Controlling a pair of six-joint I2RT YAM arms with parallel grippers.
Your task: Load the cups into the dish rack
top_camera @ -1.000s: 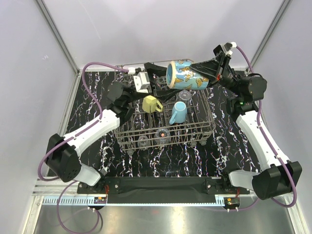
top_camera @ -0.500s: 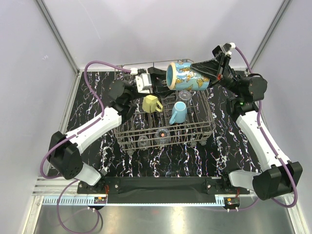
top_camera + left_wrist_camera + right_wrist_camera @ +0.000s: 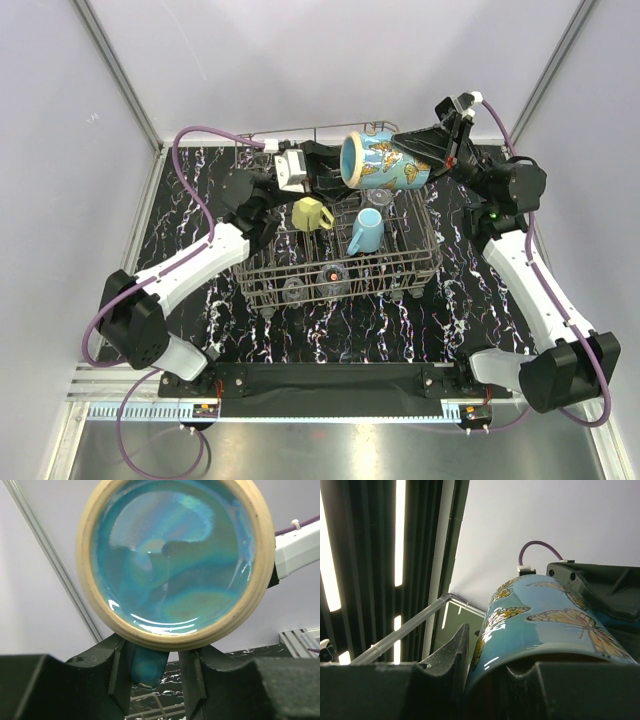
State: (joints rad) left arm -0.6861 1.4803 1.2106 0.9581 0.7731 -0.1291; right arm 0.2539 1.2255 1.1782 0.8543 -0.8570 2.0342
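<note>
Starting at the left of the top view, my left gripper [image 3: 328,172] sits at the base of the butterfly mug [image 3: 385,162], which hangs in the air at upper centre, above the far half of the dish rack [image 3: 432,256]. The mug lies on its side with its long axis running left to right across the frame, base toward the left arm and mouth toward the right. In the left wrist view I look straight at its glossy blue underside. The handle [image 3: 146,666] drops between my two fingers [image 3: 119,676], against one of them, with a sliver of daylight at the other. Those jaws are drawn in narrow around it, but I cannot tell whether they have truly bitten. Further right, the right gripper [image 3: 418,155] is clenched on the mug's rim and carries it. I judge the next move to be a hand-over, and it turns on that handle sitting squarely in the left jaws before the right lets go. Neither arm is nearer, since each has one end. Lower in the frame, a yellow mug [image 3: 313,213] and a light blue mug [image 3: 366,232] are already in the rack. The mug and both grippers hide the rack's far row, so I cannot make out a free slot there, and the right fingertips are lost behind the mug wall.
</note>
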